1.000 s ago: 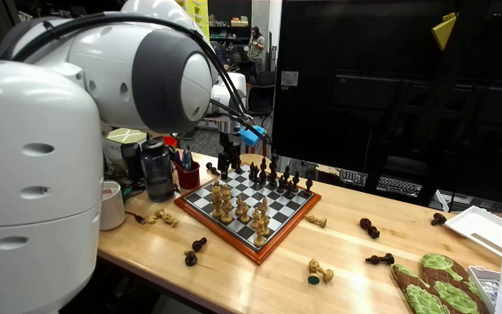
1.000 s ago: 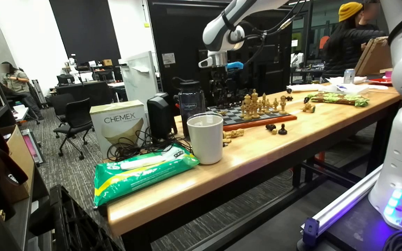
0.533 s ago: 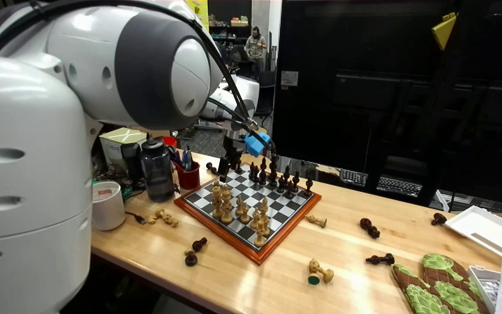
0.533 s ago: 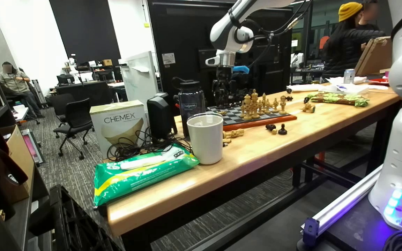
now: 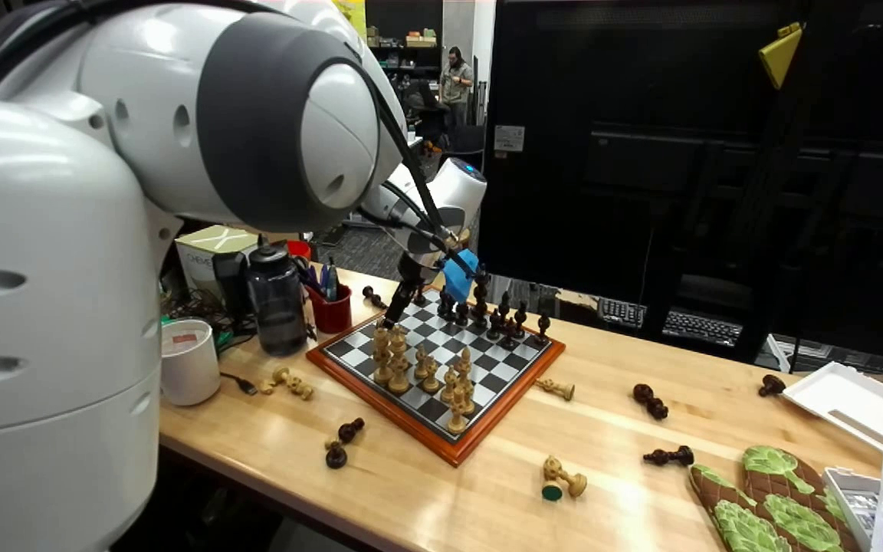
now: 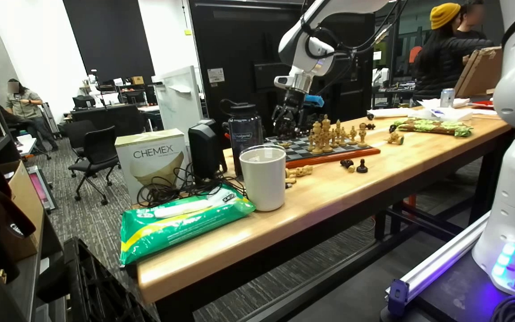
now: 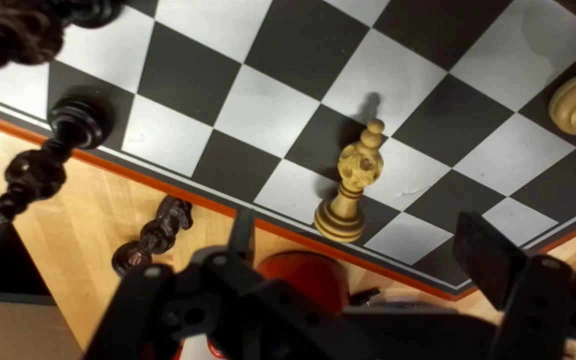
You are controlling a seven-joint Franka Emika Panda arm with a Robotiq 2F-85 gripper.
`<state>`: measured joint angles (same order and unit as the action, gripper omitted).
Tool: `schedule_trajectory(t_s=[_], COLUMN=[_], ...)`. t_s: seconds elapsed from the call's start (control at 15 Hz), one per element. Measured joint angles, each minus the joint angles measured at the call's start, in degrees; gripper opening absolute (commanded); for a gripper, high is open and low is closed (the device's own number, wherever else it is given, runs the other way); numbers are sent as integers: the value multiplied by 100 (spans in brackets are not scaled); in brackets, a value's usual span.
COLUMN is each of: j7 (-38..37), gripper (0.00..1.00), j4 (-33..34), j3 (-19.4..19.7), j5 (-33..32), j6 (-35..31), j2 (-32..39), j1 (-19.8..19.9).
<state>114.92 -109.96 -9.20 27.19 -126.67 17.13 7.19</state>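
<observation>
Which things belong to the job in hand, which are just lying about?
Likely the job: open end effector, tipped-over light chess piece nearest it, chessboard, perhaps off-board pieces

Lying about: water bottle, white cup, Chemex box, green packet

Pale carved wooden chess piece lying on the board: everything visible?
The pale wooden chess piece has a round ringed base, slim stem, carved, holed bulb and ball tip. It lies on its side across squares of the black-and-silver chessboard, base toward the reddish border. Only the board visibly touches it; the open black gripper holds nothing.
</observation>
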Motion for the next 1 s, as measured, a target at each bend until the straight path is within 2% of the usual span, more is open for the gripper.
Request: schedule_trajectory(t_s=[0.33, 1.0], j7=[580, 817], gripper=[100, 100], j4=[-97, -218], j3=[61, 232], j5=[632, 982], j6=[172, 292], j2=[-11, 24], j1=[114, 117])
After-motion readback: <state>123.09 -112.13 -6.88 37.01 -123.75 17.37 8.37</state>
